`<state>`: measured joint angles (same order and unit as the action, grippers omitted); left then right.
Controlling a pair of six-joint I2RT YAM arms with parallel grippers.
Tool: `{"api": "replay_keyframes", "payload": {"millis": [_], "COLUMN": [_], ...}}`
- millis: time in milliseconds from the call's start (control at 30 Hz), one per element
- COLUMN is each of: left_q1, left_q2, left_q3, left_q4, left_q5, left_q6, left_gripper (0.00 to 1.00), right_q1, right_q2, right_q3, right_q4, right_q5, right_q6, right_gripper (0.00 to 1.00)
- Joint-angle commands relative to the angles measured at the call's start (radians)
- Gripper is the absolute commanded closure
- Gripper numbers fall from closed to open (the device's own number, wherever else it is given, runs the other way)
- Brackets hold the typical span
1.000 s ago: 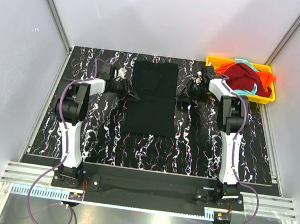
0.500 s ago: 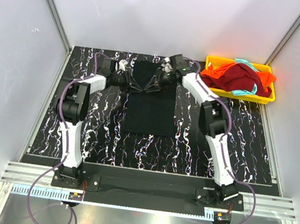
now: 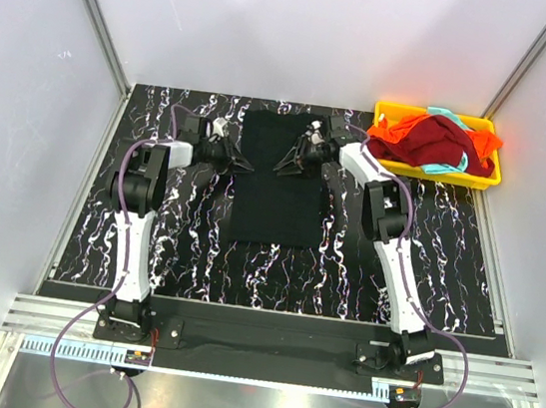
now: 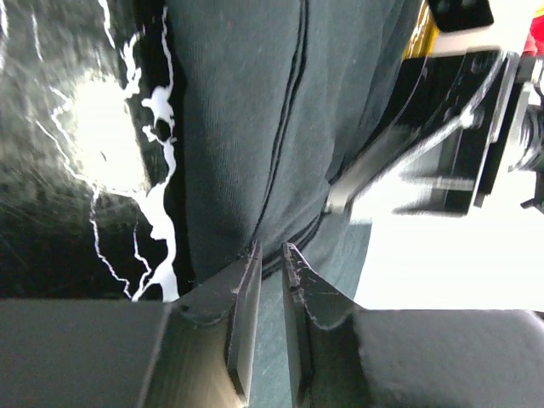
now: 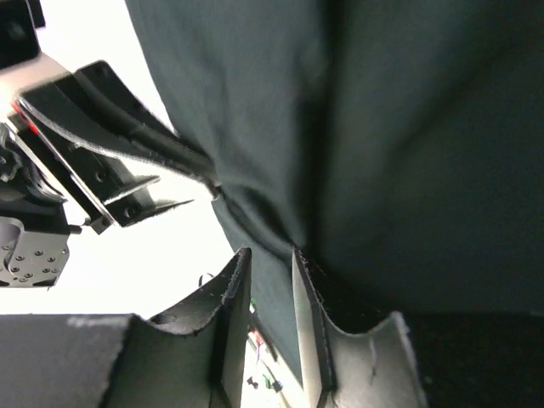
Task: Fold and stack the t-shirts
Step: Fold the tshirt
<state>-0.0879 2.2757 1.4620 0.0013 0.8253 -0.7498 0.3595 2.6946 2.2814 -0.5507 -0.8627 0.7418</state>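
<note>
- Marbled worktop (image 3: 427, 255): black t-shirt (image 3: 272, 209) lies at its middle; the top view and left wrist view show the tray (image 3: 390, 109).
- Wrist views show my left tool (image 4: 270, 259) and right tool (image 5: 270, 263) each pinching that shirt.

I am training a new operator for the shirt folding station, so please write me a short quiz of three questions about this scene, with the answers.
1. True or false: the yellow tray stands at the near left corner of the table.
2. Which one lies on top of the pile in the tray? A white t-shirt, B dark red t-shirt, C grey t-shirt.
3. Short answer: at which t-shirt do the left claw and the right claw have their tips?

Key
1. False: it stands at the far right corner.
2. B.
3. The black t-shirt, spread out in the middle of the table.
</note>
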Motion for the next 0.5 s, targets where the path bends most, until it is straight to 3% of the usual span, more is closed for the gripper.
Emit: {"api": "replay_keyframes", "payload": {"millis": [0,167,300,467], "left_q1": [0.025,0.036,0.036,0.022], "left_q2": [0.018,-0.065,-0.192,-0.419], "left_q3": [0.043,0.047,0.057,-0.092], "left_q4": [-0.033,-0.14,-0.283,-0.294], "left_q5": [-0.038,-0.064,-0.152,-0.181], "left_q6": [0.069,0.136,0.182,0.13], "left_gripper": [0.79,0.76,0.75,0.73], "right_q1": [-0.033,-0.042,-0.076,-0.077], "right_q2": [0.042,-0.085,-0.202,-0.376], "right_q3": [0.062,0.021,-0.056,-0.173], "right_q4": [0.018,0.003,-0.122,-0.293], "right_q5": [-0.039,-0.032,0.062,0.194], "right_q6": [-0.027,-0.036,-0.111,-0.271], "right_gripper": [0.66,0.63,0.6,0.54]}}
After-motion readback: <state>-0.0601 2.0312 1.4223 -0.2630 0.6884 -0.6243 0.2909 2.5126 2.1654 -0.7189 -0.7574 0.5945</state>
